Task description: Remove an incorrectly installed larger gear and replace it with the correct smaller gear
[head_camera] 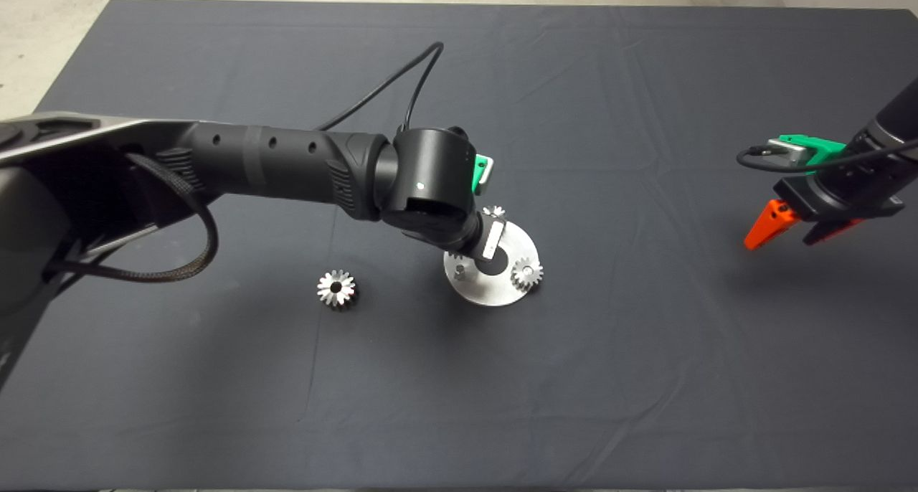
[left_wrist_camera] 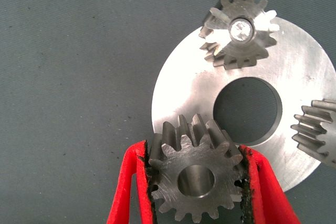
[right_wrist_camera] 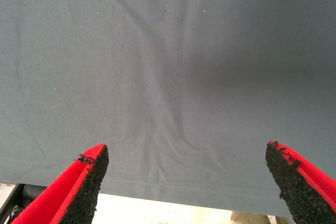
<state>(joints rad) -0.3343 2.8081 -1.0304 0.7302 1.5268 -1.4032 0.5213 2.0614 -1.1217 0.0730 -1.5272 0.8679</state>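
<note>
The larger gear (head_camera: 336,289), shiny and wide, lies alone on the mat to the left of the round steel plate (head_camera: 502,291). My left gripper (left_wrist_camera: 194,148) is over the plate's near-left rim, shut on the smaller gear (left_wrist_camera: 197,179), whose centre hole shows no pin in it. In the head view the wrist hides most of that gear. Two look-alike small gears sit on the plate (left_wrist_camera: 178,93): one on a pin (left_wrist_camera: 239,30), one at the picture's edge (left_wrist_camera: 317,132). My right gripper (head_camera: 782,234) hangs open at the far right, holding nothing.
The plate has a large round hole (left_wrist_camera: 247,109) in its middle. The dark mat (head_camera: 574,406) is wrinkled. The left arm (head_camera: 287,162) stretches across from the left with a black cable above it. The right wrist view shows the mat's edge (right_wrist_camera: 173,192) and floor beyond.
</note>
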